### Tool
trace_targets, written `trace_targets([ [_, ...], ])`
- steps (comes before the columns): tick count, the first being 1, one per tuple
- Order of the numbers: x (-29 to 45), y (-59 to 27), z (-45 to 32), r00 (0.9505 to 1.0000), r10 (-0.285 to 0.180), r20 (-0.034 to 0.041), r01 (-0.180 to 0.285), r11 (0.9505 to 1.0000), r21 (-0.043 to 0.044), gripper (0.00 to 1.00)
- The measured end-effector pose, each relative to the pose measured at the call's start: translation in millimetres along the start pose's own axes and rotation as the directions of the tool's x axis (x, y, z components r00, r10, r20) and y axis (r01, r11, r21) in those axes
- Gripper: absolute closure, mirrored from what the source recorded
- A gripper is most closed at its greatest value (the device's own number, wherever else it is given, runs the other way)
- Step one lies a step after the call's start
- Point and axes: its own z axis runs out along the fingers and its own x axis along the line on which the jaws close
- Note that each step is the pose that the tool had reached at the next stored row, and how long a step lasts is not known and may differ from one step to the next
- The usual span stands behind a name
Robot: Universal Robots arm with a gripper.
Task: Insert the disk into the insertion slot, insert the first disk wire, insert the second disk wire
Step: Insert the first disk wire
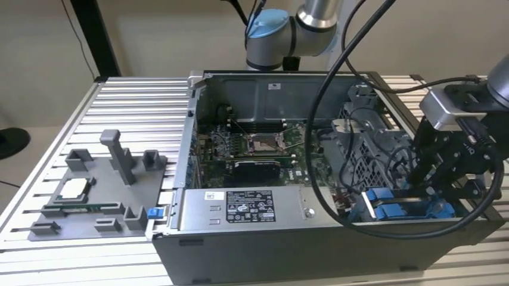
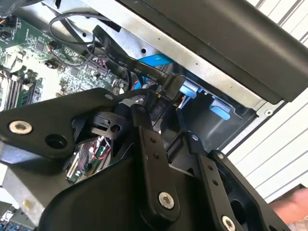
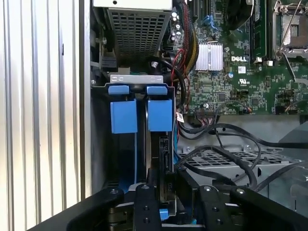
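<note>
**Seat the disk wire square**

Disk (image 3: 163, 149) sits edge-on in insertion slot (image 3: 124, 117), under the blue tabs. End effector (image 2: 147, 106) is right by the black wire connector (image 2: 169, 83); can't tell its grip. Imo: align connector w/ port, push straight, low force, avoid snagging cables.

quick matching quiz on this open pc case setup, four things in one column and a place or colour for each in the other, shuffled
Things:
1. fixture tray
2. power-supply box
3. insertion slot
4. gripper

Descriptions:
A. bright blue plastic on grey metal
B. black, above the corner of the case at the exterior view's right
C. on the slatted table, outside the case at the exterior view's left
D. grey, white label on top, inside the case

Pairs: 1-C, 2-D, 3-A, 4-B
</note>
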Motion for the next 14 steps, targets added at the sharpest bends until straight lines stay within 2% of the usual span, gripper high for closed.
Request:
trace_targets([
  [8, -1.1, 1.5, -9.8, 1.0, 0.0, 0.0002, 0.0, 1.0, 0.0039, 0.0],
  [14, -3.1, 3.4, -26.8, 1.0, -0.001, 0.0003, 0.001, 1.0, 0.0095, 0.0],
])
